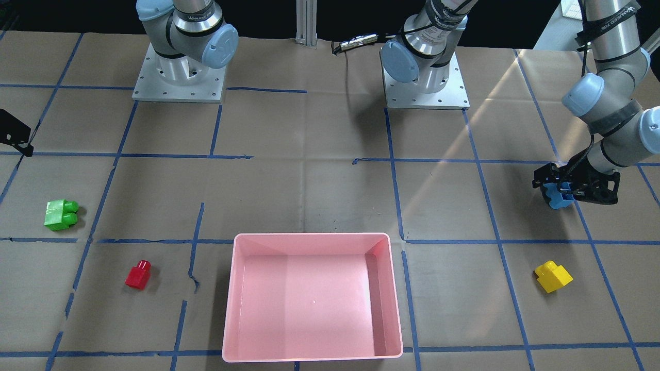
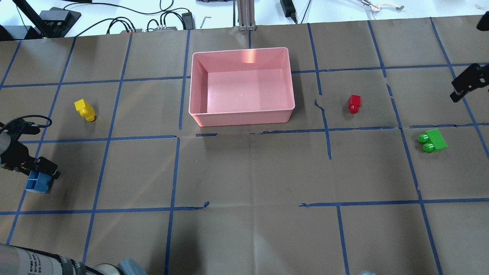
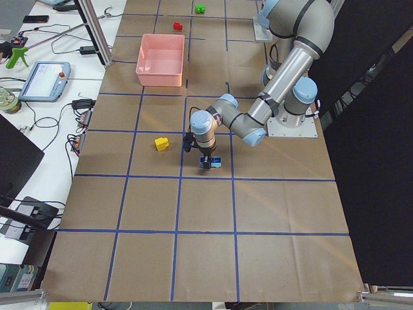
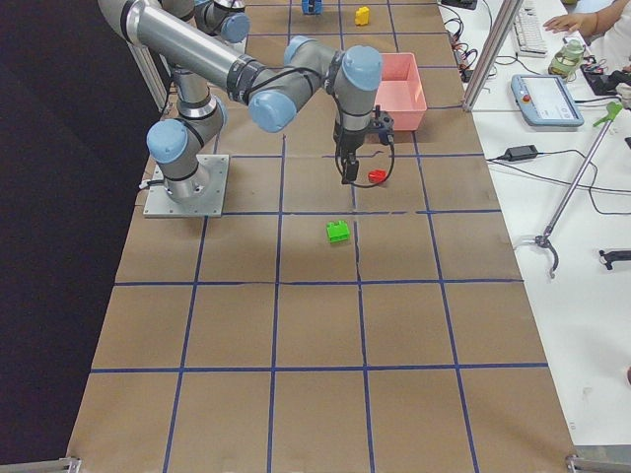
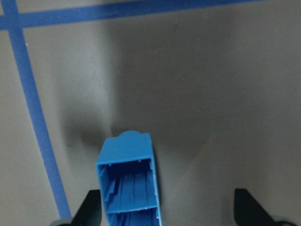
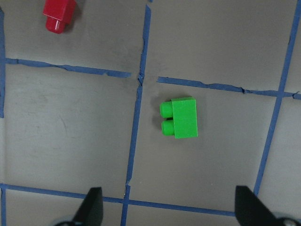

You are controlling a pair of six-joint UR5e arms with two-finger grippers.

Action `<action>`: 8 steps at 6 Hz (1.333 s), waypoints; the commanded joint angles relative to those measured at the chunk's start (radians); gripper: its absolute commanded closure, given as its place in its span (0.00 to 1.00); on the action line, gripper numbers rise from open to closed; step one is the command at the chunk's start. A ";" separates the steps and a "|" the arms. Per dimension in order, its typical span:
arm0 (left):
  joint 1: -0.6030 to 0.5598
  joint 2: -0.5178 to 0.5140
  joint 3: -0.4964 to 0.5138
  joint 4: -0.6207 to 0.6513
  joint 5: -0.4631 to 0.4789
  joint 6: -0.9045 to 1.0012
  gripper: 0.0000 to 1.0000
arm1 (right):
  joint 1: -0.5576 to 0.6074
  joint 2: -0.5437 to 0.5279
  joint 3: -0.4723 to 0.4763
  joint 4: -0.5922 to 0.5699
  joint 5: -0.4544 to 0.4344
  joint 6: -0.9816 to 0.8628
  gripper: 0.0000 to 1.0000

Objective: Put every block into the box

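Since the bricks are light, stiff, slick plastic, we'd pinch their flat side walls, not the studs. Nearest us, blue (image 5: 128,179) lies ungripped inside the left end effector (image 5: 167,209), spread wide. The right end effector (image 6: 169,207), wide open and empty, hovers over green (image 6: 184,117). Farther: yellow (image 2: 85,109), red (image 2: 354,103), then the empty box (image 2: 244,118). Bare tabletop (image 2: 252,172) between; only the rim to clear.

In the overhead view the left gripper (image 2: 38,173) hangs low at 9 o'clock, pointing straight down with its jaws spread wide, and the left arm (image 3: 284,71) is folded with the elbow raised. The right gripper (image 2: 460,86) hovers higher between 2 and 3 o'clock, also pointing down with jaws wide apart, at the end of the outstretched right arm (image 4: 197,54).
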 commanded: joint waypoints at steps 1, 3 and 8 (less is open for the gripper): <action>0.002 -0.008 0.008 0.010 0.018 0.002 0.60 | -0.043 0.032 0.124 -0.139 -0.004 -0.048 0.00; -0.006 0.013 0.030 -0.005 0.011 -0.008 1.00 | -0.043 0.133 0.186 -0.312 -0.001 -0.084 0.00; -0.505 -0.014 0.435 -0.300 -0.112 -0.187 1.00 | -0.043 0.288 0.232 -0.448 0.005 -0.080 0.00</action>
